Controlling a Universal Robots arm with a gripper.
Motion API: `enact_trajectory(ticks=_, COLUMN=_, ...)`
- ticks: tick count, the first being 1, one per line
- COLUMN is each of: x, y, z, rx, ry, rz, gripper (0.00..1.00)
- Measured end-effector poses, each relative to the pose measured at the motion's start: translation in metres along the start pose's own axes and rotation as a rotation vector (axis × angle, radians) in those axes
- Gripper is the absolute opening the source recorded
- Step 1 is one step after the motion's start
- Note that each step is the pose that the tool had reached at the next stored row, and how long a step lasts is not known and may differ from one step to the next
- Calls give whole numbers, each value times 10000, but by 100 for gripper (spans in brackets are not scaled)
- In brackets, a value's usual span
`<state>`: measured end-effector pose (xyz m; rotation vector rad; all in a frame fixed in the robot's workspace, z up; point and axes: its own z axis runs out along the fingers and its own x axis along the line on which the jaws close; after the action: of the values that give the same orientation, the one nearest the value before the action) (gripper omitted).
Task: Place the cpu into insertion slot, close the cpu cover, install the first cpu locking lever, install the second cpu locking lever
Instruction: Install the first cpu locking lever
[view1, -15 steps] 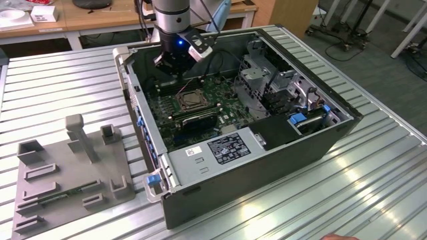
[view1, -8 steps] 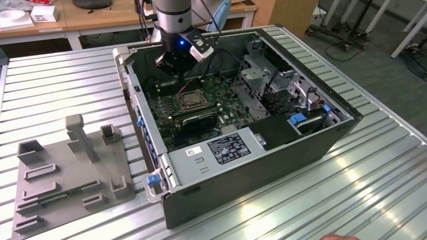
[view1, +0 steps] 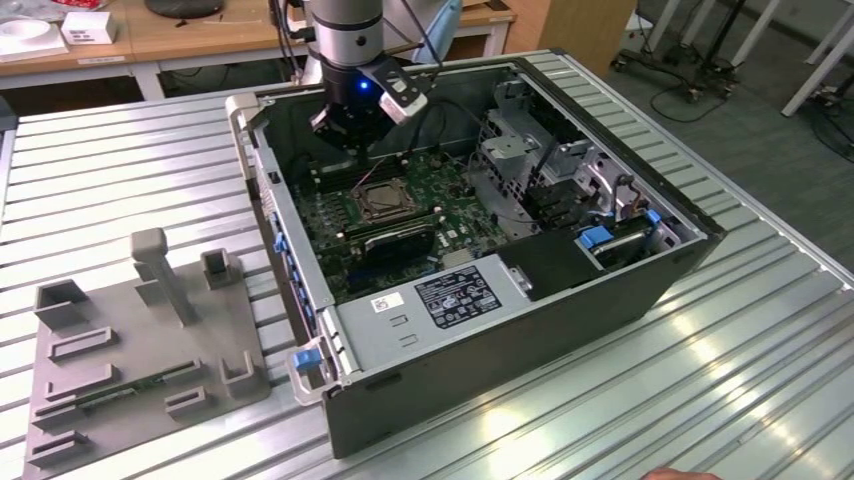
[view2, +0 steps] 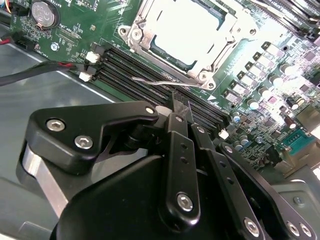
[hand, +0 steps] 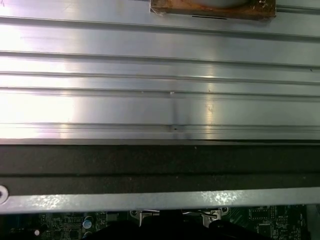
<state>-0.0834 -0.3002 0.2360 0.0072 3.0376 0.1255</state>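
Black linkages of my end effector crowd the second wrist view, the fingers pressed together into a narrow tip, clenched on nothing, hanging just beside a thin wire lever at the edge of the socket.

Largest around me is the ribbed metal tabletop, which carries the open computer case lying on its side. In the exterior view I reach down into the case from its far end, my end effector low over the green motherboard. A grey power supply box sits at the case's near end. On the exterior view's left, well apart from the case, lies a grey fixture tray with upright posts.

On the motherboard, long black memory slots run between my tip and the insertion slot. The cpu cover lies flat, closed over the slot, and the cpu shows pale through its cut-out middle, seated in the slot. A coin cell sits on the board nearby.
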Motion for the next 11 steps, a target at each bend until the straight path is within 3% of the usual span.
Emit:
enact_trajectory(ticks=4, x=0, y=-1, z=0, rx=-74, ry=-1, rz=8, gripper=11)
enact_trajectory(ticks=11, x=0, y=-2, z=0, rx=-102, ry=0, rz=9, gripper=11)
